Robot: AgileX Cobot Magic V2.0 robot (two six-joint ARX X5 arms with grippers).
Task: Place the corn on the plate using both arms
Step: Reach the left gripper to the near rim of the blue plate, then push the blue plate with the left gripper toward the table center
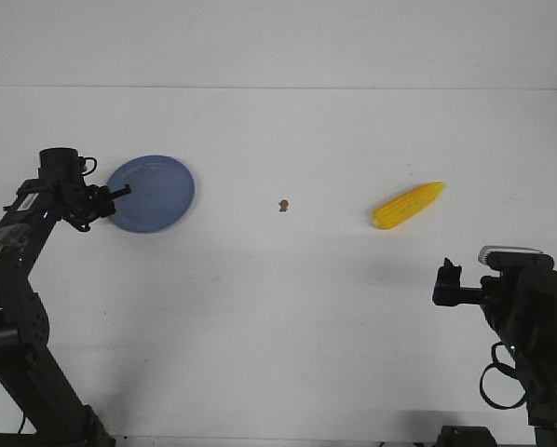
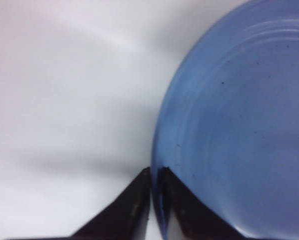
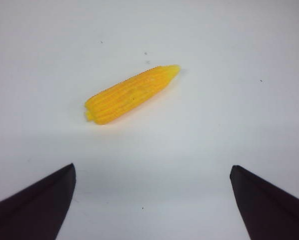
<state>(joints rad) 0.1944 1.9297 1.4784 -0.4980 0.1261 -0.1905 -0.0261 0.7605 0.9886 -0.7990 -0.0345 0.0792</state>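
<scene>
1. Plate [image 1: 151,194]: blue, round, shallow; lies on the white table [image 1: 288,307] at the robot's left side; nothing on it.
2. Left gripper [image 2: 154,172]: fingers drawn together on the plate's rim, one above and one below the edge, as the left wrist view shows; judged a pinch on the rim, thin and near the edge.
3. Corn [image 1: 407,205]: yellow cob, flat on the table at the robot's right side, pointed end turned away from the plate; well apart from the plate; not held.
4. Right gripper [image 3: 152,200]: fingers spread wide, nothing between them; hangs short of the corn, with bare table between.
5. Brown speck [image 1: 284,205]: small, on the table between plate and corn; no part of the task.
6. Step in hand, as judged: left arm brings the plate toward the middle while the right arm stays still.
7. Handling advice: keep the plate low and level, since a rim pinch may slip; set the right fingers across the cob's thick middle, not along its length; lower until both fingers flank it before closing.
</scene>
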